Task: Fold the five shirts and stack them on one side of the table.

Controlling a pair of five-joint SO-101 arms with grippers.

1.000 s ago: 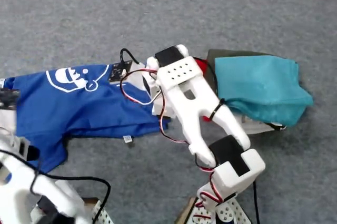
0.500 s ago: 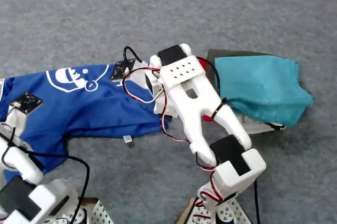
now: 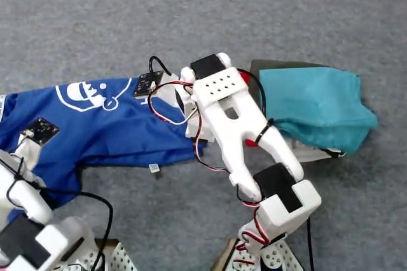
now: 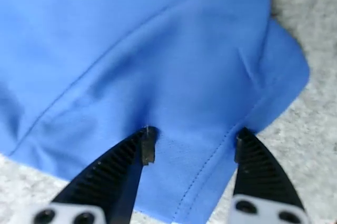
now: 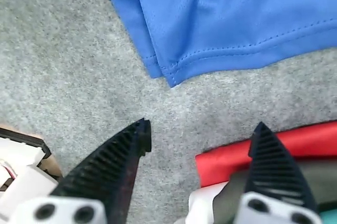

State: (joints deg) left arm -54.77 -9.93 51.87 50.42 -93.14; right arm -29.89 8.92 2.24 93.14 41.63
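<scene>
Where the blue shirt (image 3: 114,125) lies spread on the left of the grey felt-like table (image 3: 191,23), you see a white print (image 3: 86,95) too small to read and a small white tag (image 3: 153,168) by its near hem. Your left gripper (image 4: 194,134) stands spread, ribbed black tips on the smooth knit beside a stitched hem. Your right gripper (image 5: 201,126) gapes empty over bare table between the shirt's hem corner and the folded stack (image 3: 311,105), teal on top, at right.

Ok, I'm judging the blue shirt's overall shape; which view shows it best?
The high view shows the blue shirt nearly whole. The left wrist view shows a hemmed edge inside the open left gripper; the right wrist view, a hem corner.
</scene>
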